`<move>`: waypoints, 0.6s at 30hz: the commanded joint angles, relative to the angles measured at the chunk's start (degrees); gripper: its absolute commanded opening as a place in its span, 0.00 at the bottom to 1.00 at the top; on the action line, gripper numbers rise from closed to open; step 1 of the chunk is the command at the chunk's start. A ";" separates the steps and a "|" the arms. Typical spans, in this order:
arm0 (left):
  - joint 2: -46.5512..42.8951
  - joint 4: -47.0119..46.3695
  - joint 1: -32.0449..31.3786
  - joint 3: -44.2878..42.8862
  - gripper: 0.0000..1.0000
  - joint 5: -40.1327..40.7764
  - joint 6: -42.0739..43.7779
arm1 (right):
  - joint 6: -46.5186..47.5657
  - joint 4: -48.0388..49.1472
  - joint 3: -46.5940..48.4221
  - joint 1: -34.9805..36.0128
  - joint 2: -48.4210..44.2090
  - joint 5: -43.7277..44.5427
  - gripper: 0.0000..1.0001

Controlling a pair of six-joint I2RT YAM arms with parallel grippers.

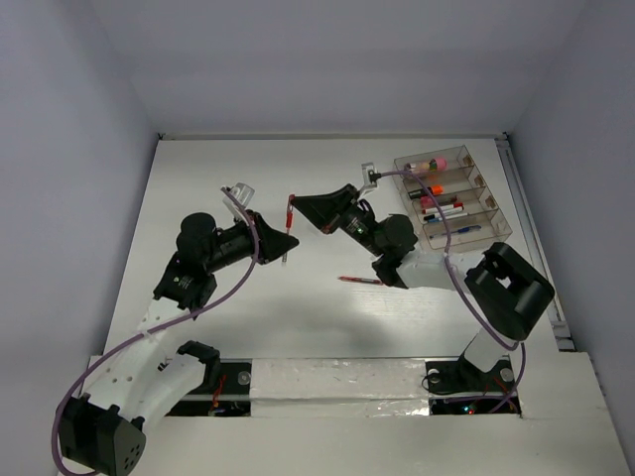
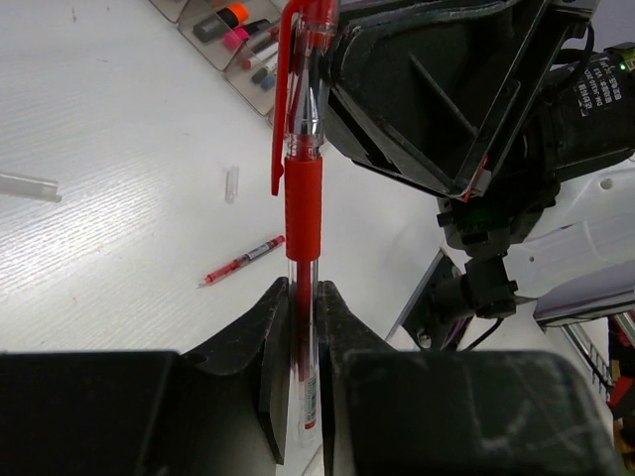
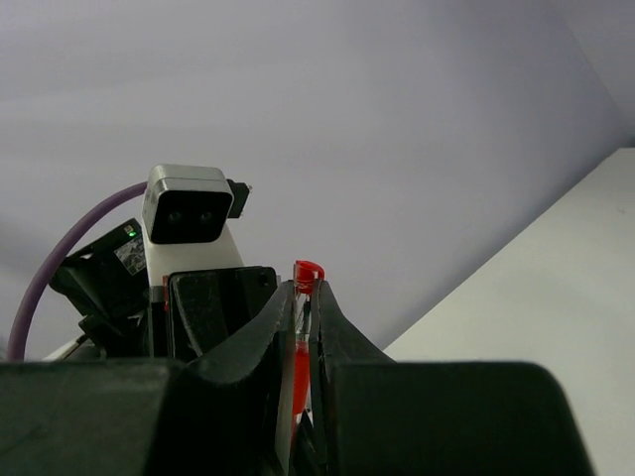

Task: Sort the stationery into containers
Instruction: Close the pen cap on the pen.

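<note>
A red capped pen (image 1: 289, 222) hangs in the air over the middle of the table, gripped at both ends. My left gripper (image 1: 286, 246) is shut on its clear lower barrel; the left wrist view shows this gripper (image 2: 303, 295) and the pen (image 2: 303, 188) upright. My right gripper (image 1: 297, 207) is shut on the capped end; in the right wrist view this gripper (image 3: 305, 294) has the red cap (image 3: 308, 270) poking out between its jaws. The clear organiser (image 1: 454, 193) stands at the far right, holding a pink cylinder, highlighters and pens.
A red pen lies on the table near the right arm, also in the left wrist view (image 2: 241, 263). A small clear tube (image 2: 231, 183) and a clear strip (image 2: 28, 186) lie on the table. The organiser (image 2: 233, 30) shows at that view's top edge.
</note>
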State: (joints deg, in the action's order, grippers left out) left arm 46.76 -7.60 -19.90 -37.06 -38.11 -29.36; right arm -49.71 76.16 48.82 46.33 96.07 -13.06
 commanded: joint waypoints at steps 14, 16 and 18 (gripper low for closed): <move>3.16 -8.84 0.39 -11.89 0.00 4.45 0.80 | 0.15 -6.90 -9.27 5.08 -3.53 -9.70 0.00; 4.12 -9.36 -0.14 -12.86 0.00 4.36 0.71 | -1.78 -5.94 -9.27 5.70 -2.91 -10.76 0.00; 4.83 -9.28 -0.67 -13.56 0.00 4.53 1.06 | -5.11 -3.49 -8.57 6.23 -0.90 -12.94 0.00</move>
State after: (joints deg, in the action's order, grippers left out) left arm 51.29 0.10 -21.34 -43.07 -40.49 -27.79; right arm -51.00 75.90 42.59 46.33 92.07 -9.17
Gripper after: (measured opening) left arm 0.076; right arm 0.120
